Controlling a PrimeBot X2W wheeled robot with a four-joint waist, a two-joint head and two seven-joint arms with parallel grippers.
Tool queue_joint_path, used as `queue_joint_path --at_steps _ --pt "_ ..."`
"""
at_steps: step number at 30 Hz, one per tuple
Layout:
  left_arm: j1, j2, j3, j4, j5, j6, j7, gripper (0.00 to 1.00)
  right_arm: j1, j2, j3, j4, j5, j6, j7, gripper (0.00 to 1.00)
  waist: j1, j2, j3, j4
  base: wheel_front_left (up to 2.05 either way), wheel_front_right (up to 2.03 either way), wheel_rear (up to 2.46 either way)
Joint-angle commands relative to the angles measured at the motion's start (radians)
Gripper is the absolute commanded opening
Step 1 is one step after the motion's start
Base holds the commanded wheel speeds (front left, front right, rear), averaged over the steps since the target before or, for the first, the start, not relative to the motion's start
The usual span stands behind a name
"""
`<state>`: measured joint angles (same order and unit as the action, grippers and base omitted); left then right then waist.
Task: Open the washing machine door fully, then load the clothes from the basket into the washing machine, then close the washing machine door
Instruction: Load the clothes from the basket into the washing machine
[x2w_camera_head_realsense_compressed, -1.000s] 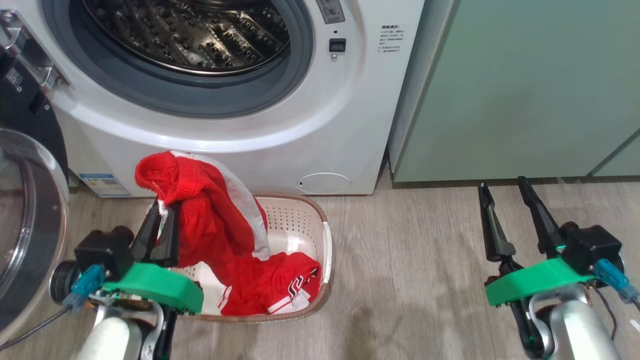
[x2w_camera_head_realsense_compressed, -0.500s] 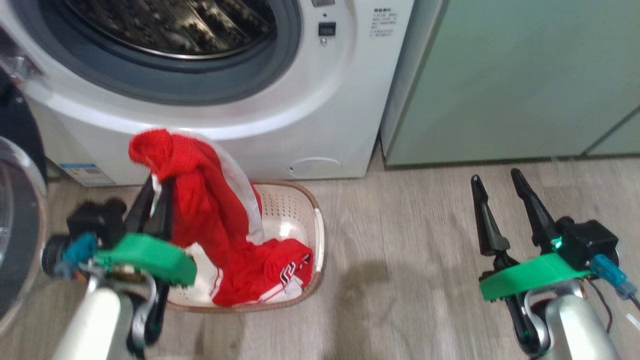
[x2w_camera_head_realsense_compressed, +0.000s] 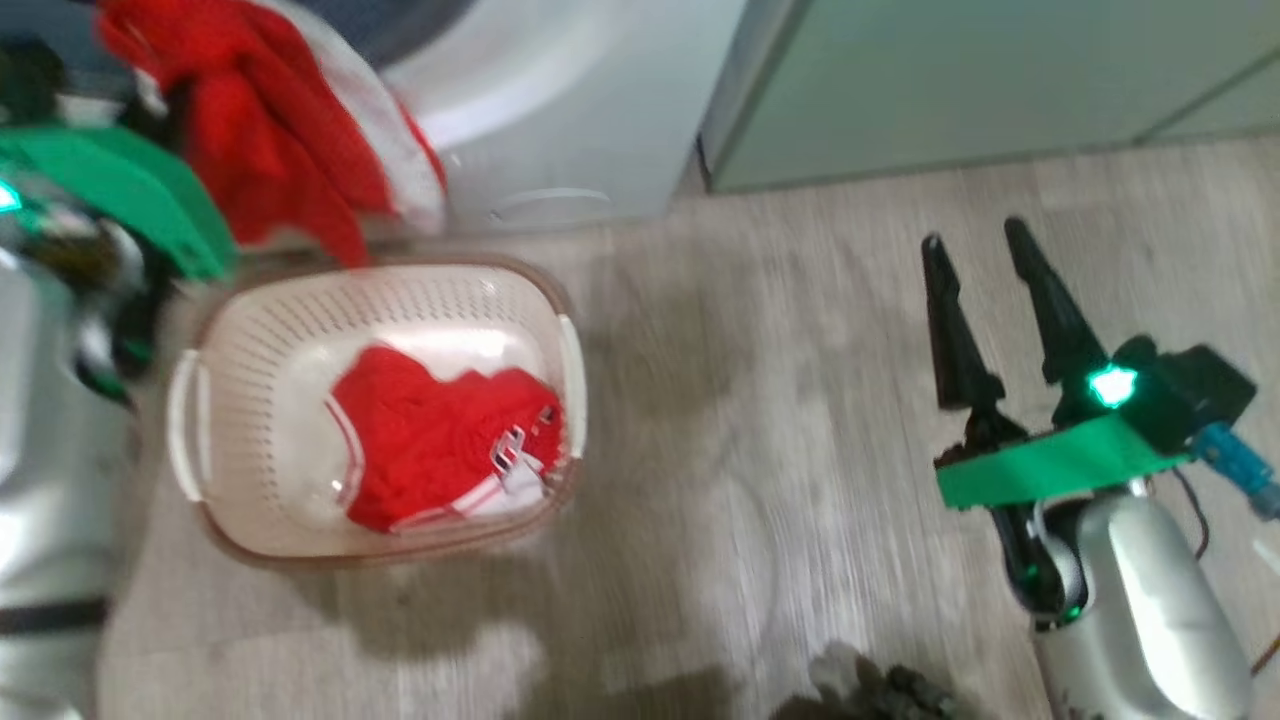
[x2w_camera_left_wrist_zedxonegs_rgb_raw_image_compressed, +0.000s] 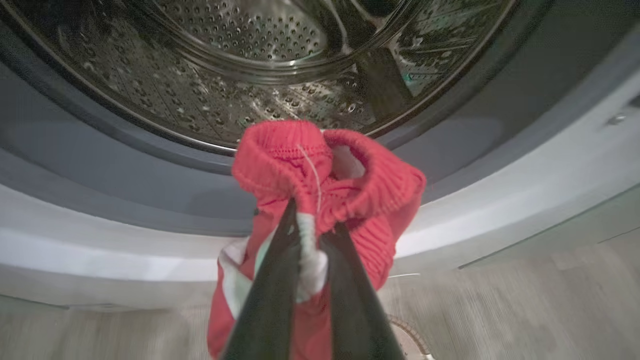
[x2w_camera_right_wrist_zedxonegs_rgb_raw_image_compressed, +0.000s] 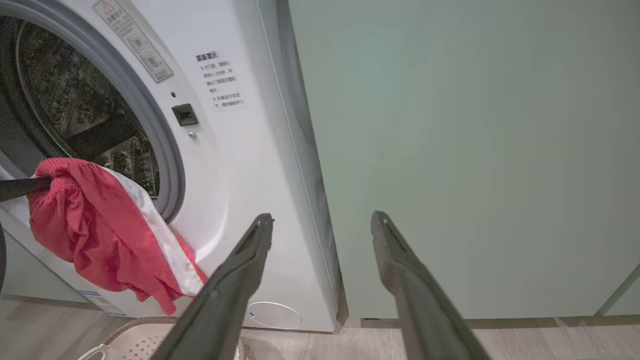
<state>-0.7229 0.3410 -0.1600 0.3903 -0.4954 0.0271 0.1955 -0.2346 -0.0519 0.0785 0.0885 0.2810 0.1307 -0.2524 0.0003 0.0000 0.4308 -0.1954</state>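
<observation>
Wood-look floor (x2w_camera_head_realsense_compressed: 800, 450), washing machine (x2w_camera_left_wrist_zedxonegs_rgb_raw_image_compressed: 500, 215) drum (x2w_camera_left_wrist_zedxonegs_rgb_raw_image_compressed: 250, 75) open: left gripper (x2w_camera_left_wrist_zedxonegs_rgb_raw_image_compressed: 314, 220) jaws pinch the clothes (x2w_camera_left_wrist_zedxonegs_rgb_raw_image_compressed: 370, 190) just outside the drum mouth, more red cloth (x2w_camera_head_realsense_compressed: 430, 450) in the basket (x2w_camera_head_realsense_compressed: 260, 330), right gripper (x2w_camera_head_realsense_compressed: 975, 232) jaws spread empty; clear the gasket (x2w_camera_left_wrist_zedxonegs_rgb_raw_image_compressed: 125, 170) lip, push deep before release.

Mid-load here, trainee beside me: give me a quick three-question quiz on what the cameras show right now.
1. Pick one: the left gripper, in front of the washing machine drum, is shut on A) a red garment, B) a white towel, C) nothing.
2. True or false: the basket is empty.
3. Fill in: the right gripper has its jaws ____.
Key: 1 A. 2 False, red clothing lies in it. 3 open.
</observation>
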Motion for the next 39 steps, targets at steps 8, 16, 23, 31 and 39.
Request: queue_joint_path --at_steps 8,16,23,31,39 --pt "-0.282 0.158 0.045 0.118 -0.017 -0.028 0.191 0.00 -0.069 0.002 0.056 -0.074 0.067 0.000 -0.009 1.00 -0.0003 0.0000 0.186 -0.130 0.00 0.00 0.00" --pt "-0.456 0.257 0.050 0.160 0.003 -0.021 0.307 0.00 -0.111 0.002 0.098 -0.094 0.122 0.000 -0.009 1.00 -0.0003 0.0000 0.282 -0.197 0.00 0.00 0.00" --pt "-0.582 0.329 0.035 0.165 0.066 -0.004 0.292 0.00 -0.131 0.002 0.120 -0.104 0.156 0.000 -0.009 1.00 -0.0003 0.0000 0.340 -0.243 0.00 0.00 0.00" --pt "-0.710 0.347 0.035 0.168 0.122 0.020 0.121 0.00 -0.138 0.002 0.136 -0.114 0.172 0.000 -0.009 1.00 -0.0003 0.0000 0.386 -0.273 0.00 0.00 0.00" --pt "-0.836 0.347 0.009 0.179 0.199 0.030 -0.137 0.00 -0.142 0.002 0.153 -0.121 0.176 0.000 -0.009 1.00 -0.0003 0.0000 0.409 -0.275 0.00 0.00 0.00"
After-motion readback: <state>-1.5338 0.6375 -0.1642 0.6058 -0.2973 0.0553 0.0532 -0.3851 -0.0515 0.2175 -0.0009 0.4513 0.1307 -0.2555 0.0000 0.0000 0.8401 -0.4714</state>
